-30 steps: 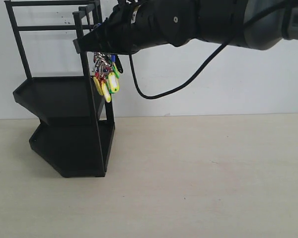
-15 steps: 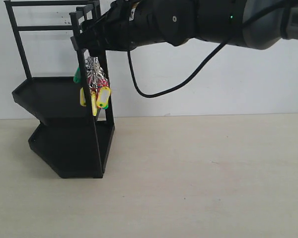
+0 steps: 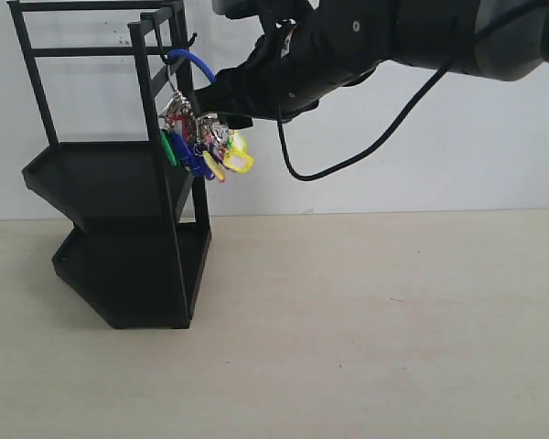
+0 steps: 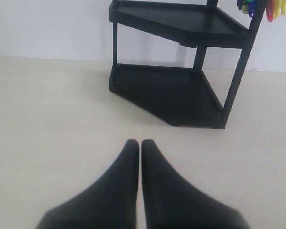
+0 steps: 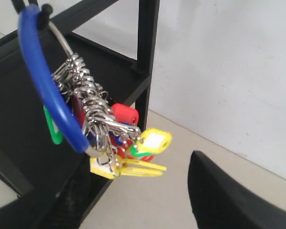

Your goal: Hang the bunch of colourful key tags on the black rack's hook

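Observation:
The colourful key tag bunch (image 3: 203,144) hangs by its blue-sleeved loop (image 3: 193,60) from the hook (image 3: 188,41) on the top frame of the black rack (image 3: 119,233). It swings a little to the right. My right gripper (image 3: 232,99) is open just right of the bunch, holding nothing. In the right wrist view the loop (image 5: 44,83) sits over the hook tip (image 5: 46,9), and the tags (image 5: 126,143) dangle ahead of the open gripper (image 5: 119,210). My left gripper (image 4: 141,143) is shut and empty, low over the table, facing the rack (image 4: 176,90).
The rack stands at the back left against a white wall (image 3: 393,174). A black cable (image 3: 348,155) droops from the right arm. Light wooden tabletop (image 3: 366,320) spreads to the right and in front.
The right gripper has let go of the bunch and drawn back to the right. The blue loop now rests on the hook, and the tags have swung rightward.

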Motion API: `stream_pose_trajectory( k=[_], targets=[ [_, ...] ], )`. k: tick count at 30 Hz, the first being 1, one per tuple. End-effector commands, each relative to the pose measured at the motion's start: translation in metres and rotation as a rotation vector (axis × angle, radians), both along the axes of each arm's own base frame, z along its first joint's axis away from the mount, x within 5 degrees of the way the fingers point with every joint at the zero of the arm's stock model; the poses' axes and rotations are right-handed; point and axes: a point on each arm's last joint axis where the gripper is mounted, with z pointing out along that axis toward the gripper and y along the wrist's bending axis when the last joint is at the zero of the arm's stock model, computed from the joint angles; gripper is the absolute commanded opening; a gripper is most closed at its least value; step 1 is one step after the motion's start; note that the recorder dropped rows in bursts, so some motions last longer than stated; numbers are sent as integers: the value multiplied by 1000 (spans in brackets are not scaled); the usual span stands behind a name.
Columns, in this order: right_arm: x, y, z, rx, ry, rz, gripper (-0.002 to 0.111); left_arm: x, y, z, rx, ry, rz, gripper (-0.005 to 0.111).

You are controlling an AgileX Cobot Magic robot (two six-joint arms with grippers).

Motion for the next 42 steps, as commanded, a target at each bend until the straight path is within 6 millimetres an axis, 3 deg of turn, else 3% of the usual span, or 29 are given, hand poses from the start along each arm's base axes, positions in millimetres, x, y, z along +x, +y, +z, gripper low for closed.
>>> stream_pose_trajectory(
  k=[1,9,17,21,28,31,35,42],
  targets=[
    [-3,-3,7,-9,-2,4,57,0,0,1,8,-11,0,4],
    [-18,0,20,-29,8,33,57,0,0,1,8,-11,0,4],
    [-34,-9,33,-87,47,46,57,0,0,1,8,-11,0,4],
    [-40,-12,18,-119,112,46,57,0,0,1,8,-11,0,4],
    [-53,-20,-26,-169,236,39,54,0,0,1,8,-11,0,4],
    [-64,-26,-41,-184,265,42,38,0,0,1,8,-11,0,4],
    [-84,-37,-62,-190,302,42,3,0,0,1,8,-11,0,4],
    [-120,-53,-93,-48,345,-23,0,0,0,1,8,-11,0,4]
  ],
)
